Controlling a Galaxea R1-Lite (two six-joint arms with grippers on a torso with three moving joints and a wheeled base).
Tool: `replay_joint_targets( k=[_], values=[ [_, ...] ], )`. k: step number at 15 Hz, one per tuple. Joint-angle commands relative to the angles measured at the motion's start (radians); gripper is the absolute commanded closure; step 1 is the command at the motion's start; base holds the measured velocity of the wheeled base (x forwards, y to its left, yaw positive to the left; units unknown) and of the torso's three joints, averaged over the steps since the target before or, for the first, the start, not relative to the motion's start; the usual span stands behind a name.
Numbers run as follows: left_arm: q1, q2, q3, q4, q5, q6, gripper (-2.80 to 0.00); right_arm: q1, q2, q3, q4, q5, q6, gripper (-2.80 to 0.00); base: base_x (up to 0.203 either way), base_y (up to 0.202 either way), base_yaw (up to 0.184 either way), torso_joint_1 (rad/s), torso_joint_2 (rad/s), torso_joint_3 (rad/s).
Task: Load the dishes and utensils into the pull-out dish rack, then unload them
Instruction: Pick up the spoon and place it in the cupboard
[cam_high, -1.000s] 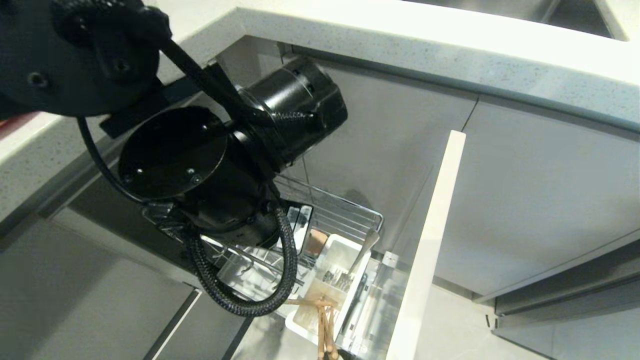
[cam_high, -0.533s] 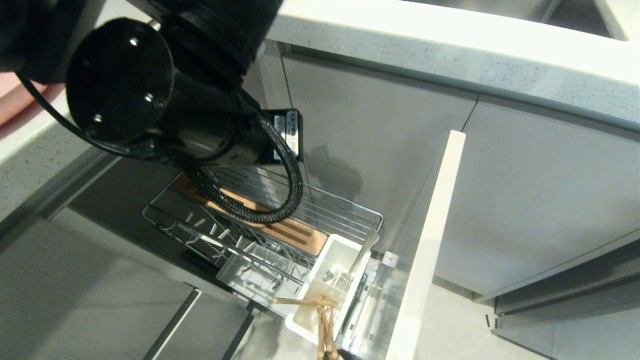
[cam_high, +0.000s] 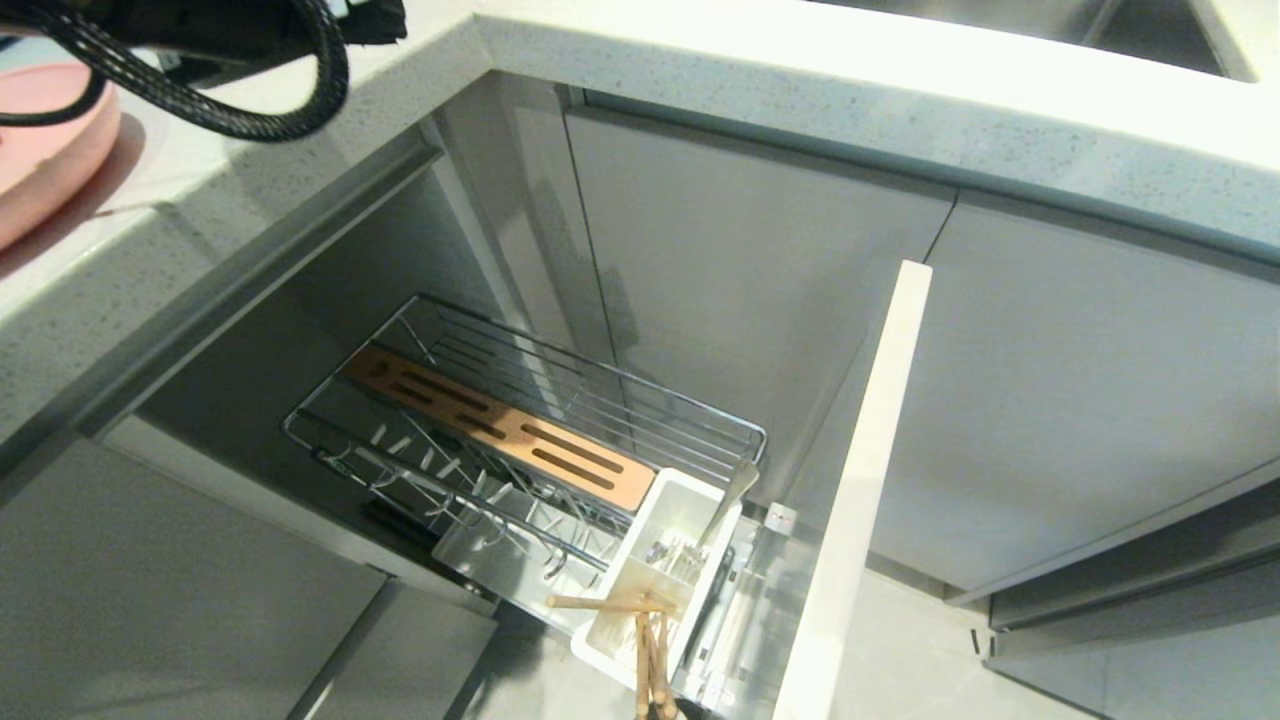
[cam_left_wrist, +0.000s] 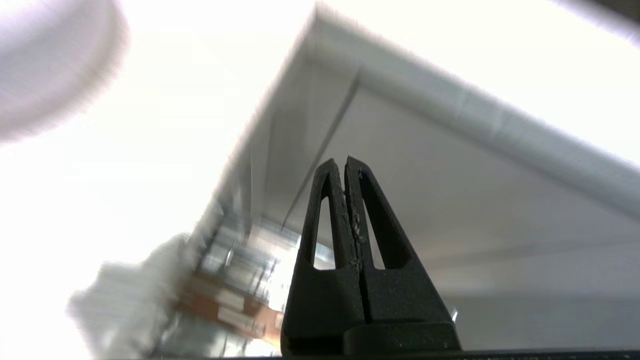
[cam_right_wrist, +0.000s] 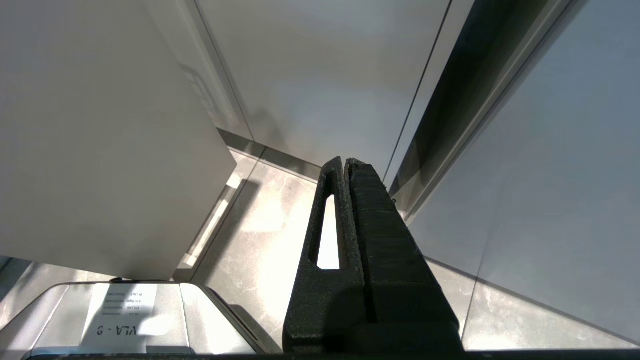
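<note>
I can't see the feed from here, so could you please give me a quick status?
Left tool shut, empty. Right tool shut, parked low. Rack out; spoon, chopsticks in tub. Pink plate on counter.

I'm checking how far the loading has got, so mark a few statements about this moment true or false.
1. The pull-out dish rack is pulled out of the cabinet. True.
2. The pink plate stands between the rack's prongs. False: it lies on the countertop at the head view's upper left; the prongs hold nothing.
3. The chopsticks are in the white cutlery tub. True.
4. The left end effector holds the metal spoon. False: its fingers are shut on nothing, and the spoon leans in the tub.
5. The right end effector is shut and empty. True.
</note>
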Motion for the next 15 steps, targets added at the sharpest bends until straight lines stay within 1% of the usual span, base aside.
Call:
replay_joint_targets(
  k=[1, 2, 4, 5, 7, 8, 10, 11, 13, 15],
  values=[
    [0.005, -0.054, 0.001, -0.032, -0.005, 0.041, 0.00, 0.000, 0.000, 0.002, 0.000, 0.000, 0.000, 0.00, 0.000, 0.000, 0.000, 0.000, 0.00, 0.000],
    [0.011, -0.063, 0.001, -0.051, -0.006, 0.066, 0.00, 0.000, 0.000, 0.002, 0.000, 0.000, 0.000, 0.00, 0.000, 0.000, 0.000, 0.000, 0.00, 0.000],
    [0.074, -0.083, 0.001, -0.089, -0.022, 0.127, 0.00, 0.000, 0.000, 0.002, 0.000, 0.000, 0.000, 0.00, 0.000, 0.000, 0.000, 0.000, 0.00, 0.000],
    [0.104, -0.098, 0.001, -0.101, -0.045, 0.157, 0.00, 0.000, 0.000, 0.002, 0.000, 0.000, 0.000, 0.00, 0.000, 0.000, 0.000, 0.000, 0.00, 0.000],
    [0.175, -0.135, 0.002, -0.107, -0.103, 0.193, 0.00, 0.000, 0.000, 0.002, 0.000, 0.000, 0.000, 0.00, 0.000, 0.000, 0.000, 0.000, 0.00, 0.000],
    [0.206, -0.155, 0.003, -0.105, -0.112, 0.201, 0.00, 0.000, 0.000, 0.002, 0.000, 0.000, 0.000, 0.00, 0.000, 0.000, 0.000, 0.000, 0.00, 0.000],
    [0.295, -0.193, 0.004, -0.099, -0.144, 0.205, 0.00, 0.000, 0.000, 0.002, 0.000, 0.000, 0.000, 0.00, 0.000, 0.000, 0.000, 0.000, 0.00, 0.000],
    [0.355, -0.216, 0.004, -0.089, -0.176, 0.206, 0.00, 0.000, 0.000, 0.002, 0.000, 0.000, 0.000, 0.00, 0.000, 0.000, 0.000, 0.000, 0.00, 0.000],
    [0.487, -0.277, 0.005, -0.046, -0.276, 0.205, 0.00, 0.000, 0.000, 0.002, 0.000, 0.000, 0.000, 0.00, 0.000, 0.000, 0.000, 0.000, 0.00, 0.000],
    [0.613, -0.332, 0.006, 0.024, -0.360, 0.200, 0.00, 0.000, 0.000, 0.002, 0.000, 0.000, 0.000, 0.00, 0.000, 0.000, 0.000, 0.000, 0.00, 0.000]
  ],
)
